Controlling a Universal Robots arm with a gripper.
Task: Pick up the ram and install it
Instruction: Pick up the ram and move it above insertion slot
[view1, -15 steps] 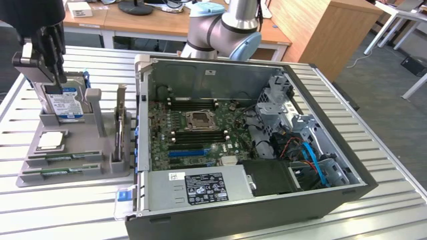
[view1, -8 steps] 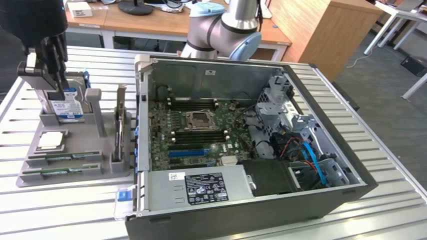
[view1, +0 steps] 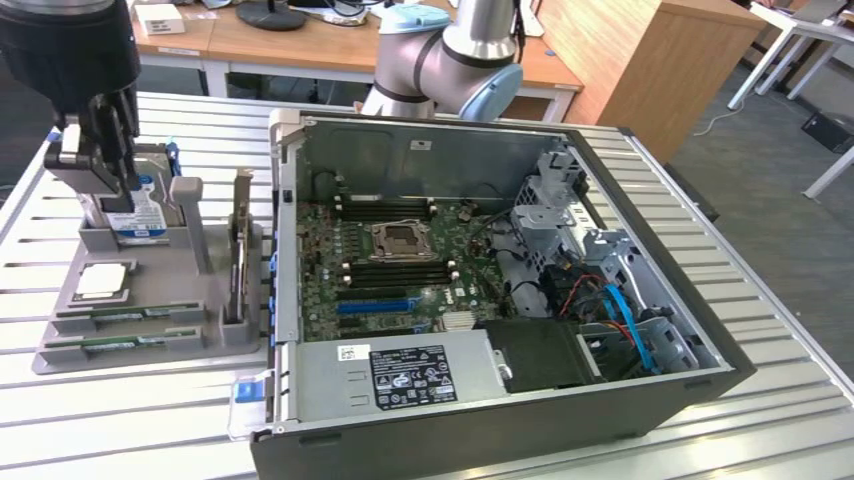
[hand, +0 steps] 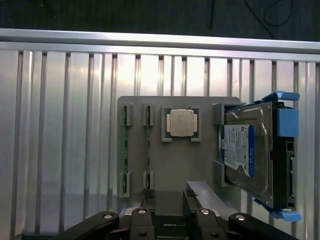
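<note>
I read tool (view1: 100, 172) open, gripping nothing, hovering over grey tray (hand: 185, 165) on slatted surface (view1: 134, 420) | ram (hand: 148, 150) on edge in tray slots, second stick (hand: 125, 150) alongside, CPU (hand: 180, 122) just beside | hard drive (hand: 250, 150) at tray's end | open PC case (view1: 534, 400) beside tray

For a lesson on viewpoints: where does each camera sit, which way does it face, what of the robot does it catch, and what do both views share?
Exterior view: off the arm, looking down slantwise at the open black computer case and grey parts tray; the grey-and-blue robot arm and black gripper show.
Wrist view: on the wrist, looking straight down on the parts tray; the open gripper shows.
Shared: parts tray, two thin green ram sticks, silver square processor, upright metal hard drive.
</note>
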